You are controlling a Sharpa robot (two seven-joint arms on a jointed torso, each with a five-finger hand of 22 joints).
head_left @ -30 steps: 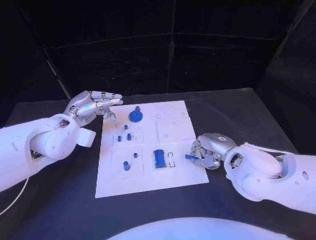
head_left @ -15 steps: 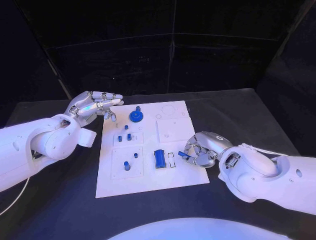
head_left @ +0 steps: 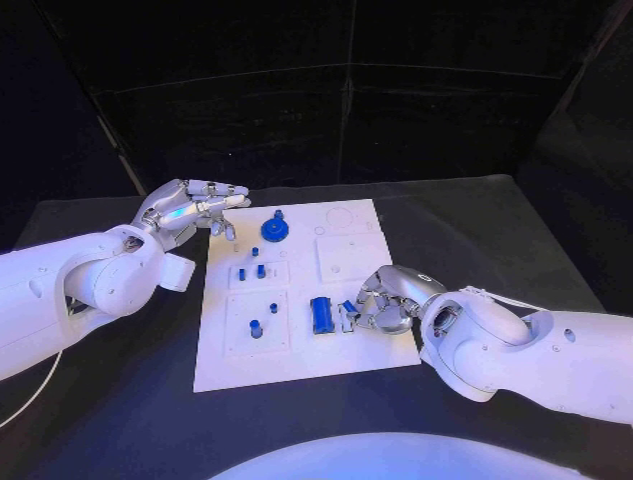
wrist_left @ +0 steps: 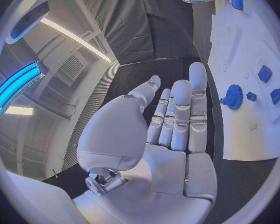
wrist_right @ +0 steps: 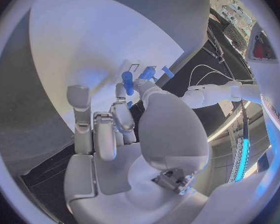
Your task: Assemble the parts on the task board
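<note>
Right hand holds a small blue part over the task board's right edge; left hand is spread at the far left corner.

The right hand pinches a small blue part between its fingertips, just above the white task board near its right edge, beside the blue cylinder lying in a slot there. The left hand hovers at the board's far left corner, fingers apart and holding nothing. A blue gear sits near the board's far edge, with several small blue pegs standing left of the middle.
</note>
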